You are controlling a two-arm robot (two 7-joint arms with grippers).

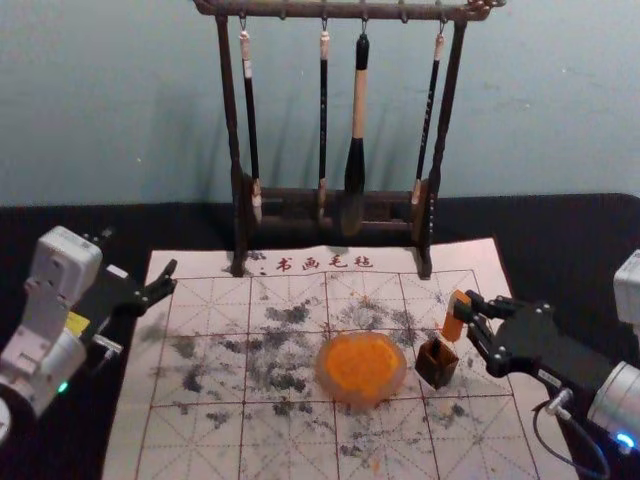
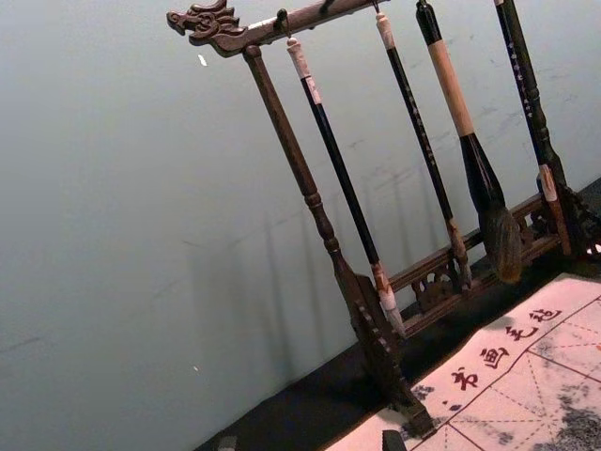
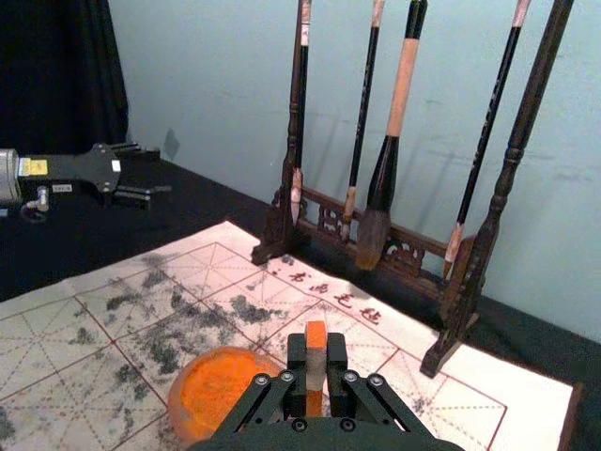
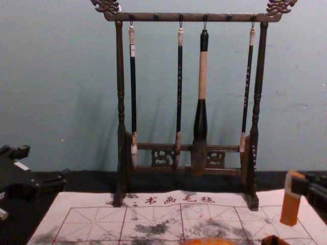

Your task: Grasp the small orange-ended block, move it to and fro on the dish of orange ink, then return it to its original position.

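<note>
- Right gripper (image 3: 316, 351) pinches the small orange-ended block (image 1: 455, 320), tilted above the white gridded mat (image 1: 300, 450) near the brown open-topped box (image 1: 436, 370).
- Perhaps a shallow grip: drag across the round orange-ink dish (image 1: 357, 402) could twist it.
- Left gripper (image 3: 163, 170) sits spread, mat's left.

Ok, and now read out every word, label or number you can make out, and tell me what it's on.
"书画毛毡": in red on the pale mat.
Small characters down two thin brush handles: too small to read.
White labels on the left hand and right hand, yellow label on the left arm: too small to read.
</note>
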